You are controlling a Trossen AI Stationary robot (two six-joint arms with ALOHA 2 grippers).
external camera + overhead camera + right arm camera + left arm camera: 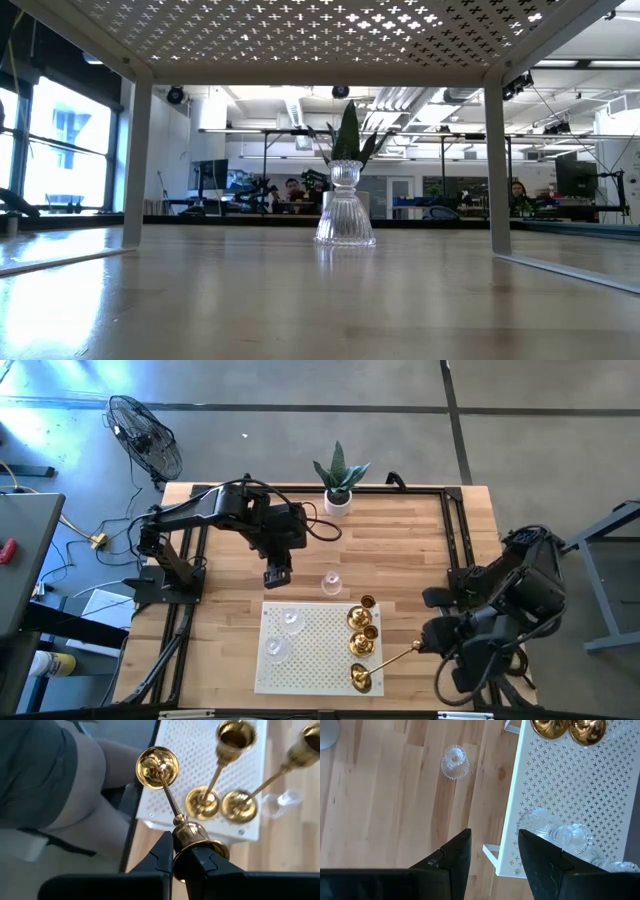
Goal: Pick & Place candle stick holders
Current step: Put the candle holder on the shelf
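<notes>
Left claw (277, 577): centre-left of the high view, over bare counter (220, 620), fingers apart, holding nothing.
Glass holders on rack (283, 628): two, left half of the white perforated rack (315, 682).
Loose glass holder (331, 582): upright on the counter, centre frame, just above the rack.
Upright brass holders (362, 625): rack's right side.
Right claw (428, 642): lower right, clamped on a tilted brass candlestick holder (385, 664), its base at the rack's lower-right corner.

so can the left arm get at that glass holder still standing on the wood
Probably yes: the left tool hangs open beside the lone glass holder, with only bare table between them.
</notes>
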